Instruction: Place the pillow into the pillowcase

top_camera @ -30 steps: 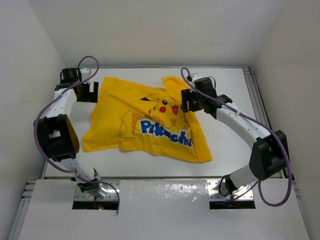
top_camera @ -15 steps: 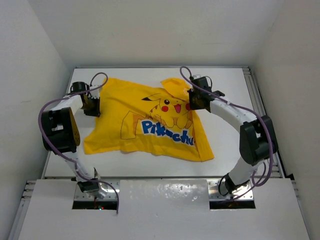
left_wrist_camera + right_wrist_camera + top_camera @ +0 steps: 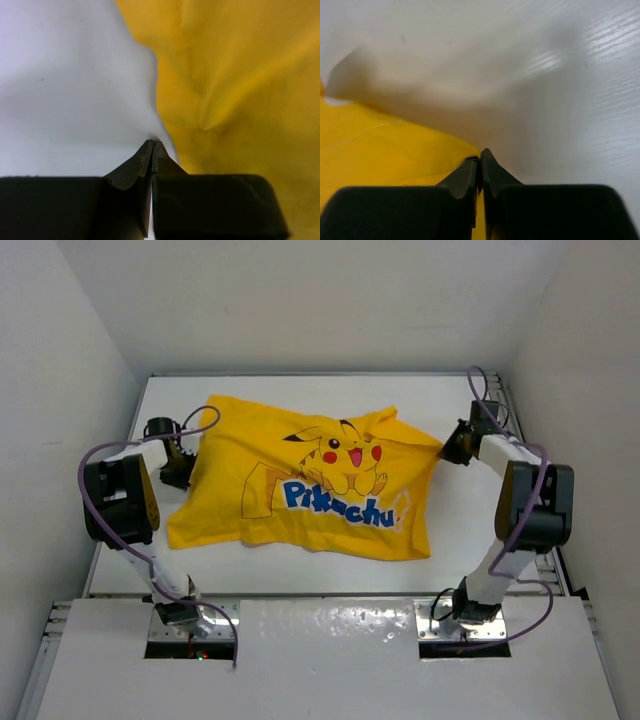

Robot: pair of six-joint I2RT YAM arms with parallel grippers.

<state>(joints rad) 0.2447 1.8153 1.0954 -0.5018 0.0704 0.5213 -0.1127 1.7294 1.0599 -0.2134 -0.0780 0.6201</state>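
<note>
The yellow pillowcase (image 3: pixel 300 490) with its Pikachu print lies spread on the white table (image 3: pixel 460 530). My right gripper (image 3: pixel 447 448) is shut on the pillowcase's far right corner; in the right wrist view yellow cloth (image 3: pixel 380 150) runs in between the closed tips (image 3: pixel 480 152). At the pillowcase's left edge my left gripper (image 3: pixel 180 468) is shut. Its tips (image 3: pixel 152 142) meet on the table beside the cloth (image 3: pixel 240 90), and no fabric shows between them. The pillow is out of view.
White walls enclose the table at the back, left and right. A raised rim (image 3: pixel 505 400) runs just behind the right arm. Purple cables (image 3: pixel 110 455) loop over both arms.
My right gripper has pulled the pillowcase's far corner out to the right, spreading the cloth flatter. My left gripper went from open to shut and moved nearer along the left edge.
</note>
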